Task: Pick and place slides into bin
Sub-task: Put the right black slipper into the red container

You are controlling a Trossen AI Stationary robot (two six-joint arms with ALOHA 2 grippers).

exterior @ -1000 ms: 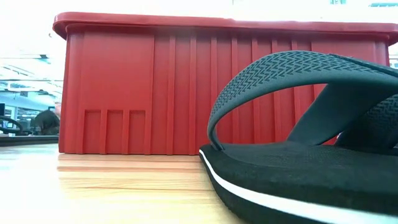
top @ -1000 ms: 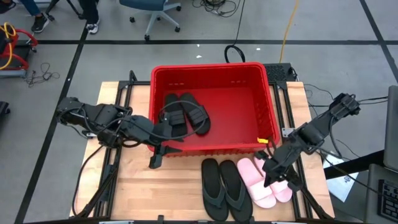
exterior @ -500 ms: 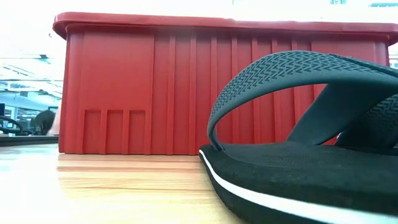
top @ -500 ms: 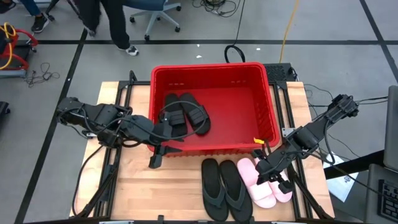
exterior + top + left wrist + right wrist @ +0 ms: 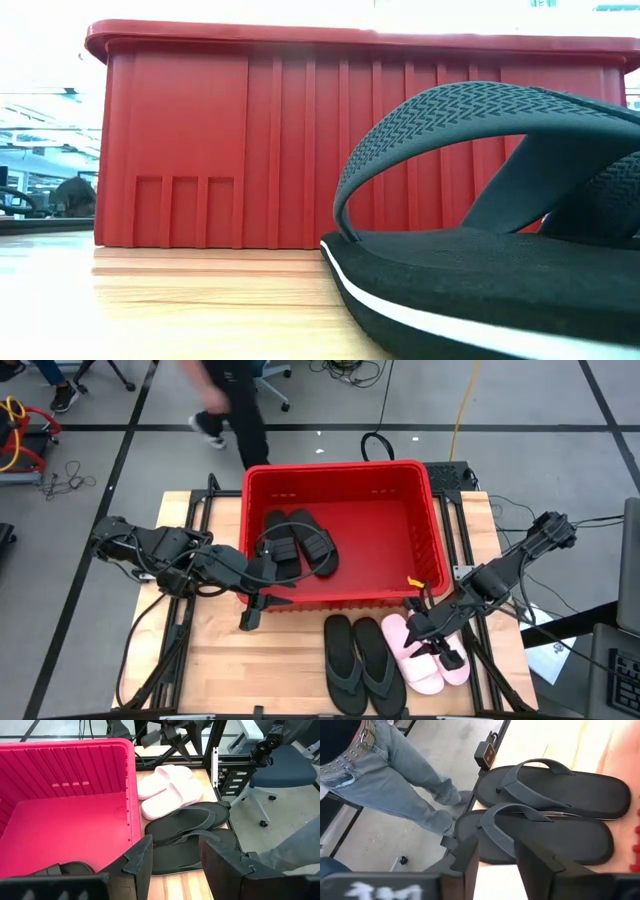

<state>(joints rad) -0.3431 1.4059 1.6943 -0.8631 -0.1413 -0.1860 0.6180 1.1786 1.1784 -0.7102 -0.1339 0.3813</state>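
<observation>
The large red rectangular plastic bin point(image 5: 345, 535) sits at the middle of the wooden table point(image 5: 210, 660), toward its far edge. Two black wide-strap slides point(image 5: 300, 545) lie inside the bin, near its left wall. On the table just in front of the bin lie two black thong flip-flops point(image 5: 358, 660), side by side, and two pale pink wide-strap slides point(image 5: 425, 660) just to their right.

The right gripper point(image 5: 428, 637) is positioned over the pink pair, well above their straps; its arm extends diagonally from the table's right edge. In the right wrist view its two dark fingers point(image 5: 465, 865) stand slightly apart with nothing between them, and the flip-flops lie just beyond them.

The left gripper point(image 5: 262, 600) is held still high above the bin's front left corner. In the left wrist view its fingers point(image 5: 137, 865) are spread moderately and hold nothing; the bin wall point(image 5: 131, 795), the pink slides and the flip-flops show beyond them.

A person's legs in jeans point(image 5: 395, 780) show beside the table in the right wrist view
</observation>
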